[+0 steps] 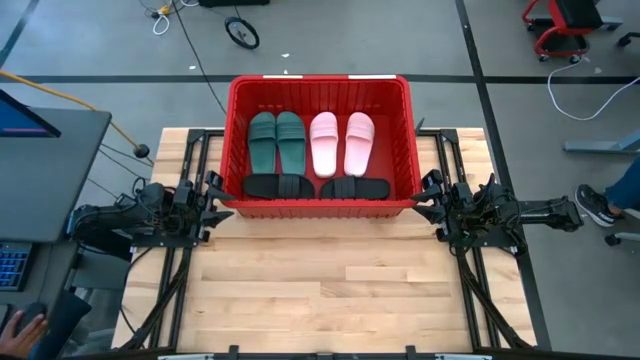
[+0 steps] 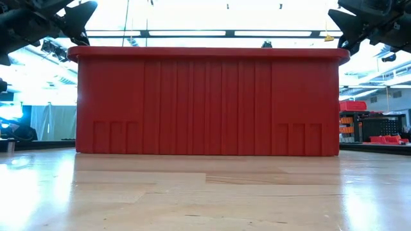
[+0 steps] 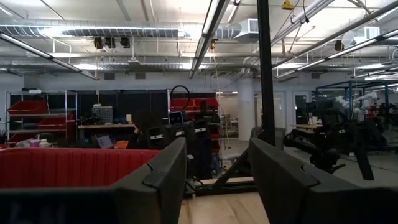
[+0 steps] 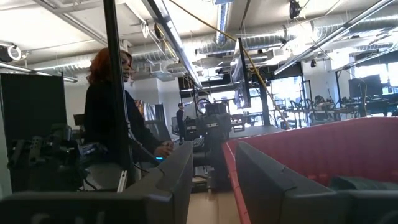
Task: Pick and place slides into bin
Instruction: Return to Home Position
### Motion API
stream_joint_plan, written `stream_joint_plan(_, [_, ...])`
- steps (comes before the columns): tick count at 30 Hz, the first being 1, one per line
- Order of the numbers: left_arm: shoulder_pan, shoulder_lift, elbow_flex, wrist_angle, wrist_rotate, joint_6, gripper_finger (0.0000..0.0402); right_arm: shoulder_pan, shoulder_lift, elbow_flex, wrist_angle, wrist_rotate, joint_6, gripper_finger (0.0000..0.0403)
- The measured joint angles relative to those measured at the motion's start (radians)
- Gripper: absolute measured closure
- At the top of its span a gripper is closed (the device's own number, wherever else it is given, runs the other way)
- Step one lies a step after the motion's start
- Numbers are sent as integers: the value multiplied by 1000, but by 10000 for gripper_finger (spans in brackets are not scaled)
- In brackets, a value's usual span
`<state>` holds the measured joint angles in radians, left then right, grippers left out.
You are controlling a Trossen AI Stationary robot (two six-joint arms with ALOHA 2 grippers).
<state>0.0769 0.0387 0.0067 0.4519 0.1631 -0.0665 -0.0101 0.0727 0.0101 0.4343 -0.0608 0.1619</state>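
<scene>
The red bin (image 1: 320,82) stands at the table's far middle; it also shows in the low view (image 2: 205,102). In it lie two dark green slides (image 1: 275,140), two pale pink slides (image 1: 341,143) and two black slides (image 1: 279,186), (image 1: 355,188) along the near wall. My left gripper (image 1: 222,198) is open and empty, just outside the bin's near left corner, at rim height. My right gripper (image 1: 425,198) is open and empty, just outside the near right corner. Each wrist view shows its own spread fingers, the left (image 3: 217,180) and the right (image 4: 214,180), with the bin's wall beside them.
Bare wooden tabletop (image 1: 320,290) stretches from the bin to the near edge. A desk with a screen (image 1: 40,140) stands left of the table, and a hand (image 1: 20,325) shows at its near end. A person (image 4: 109,118) stands beyond the table's left side.
</scene>
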Motion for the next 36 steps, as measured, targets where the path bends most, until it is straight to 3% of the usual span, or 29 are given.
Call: stream_joint_plan(36, [0, 0, 0, 0, 0, 0, 217, 0, 0, 0, 0, 0, 0, 275])
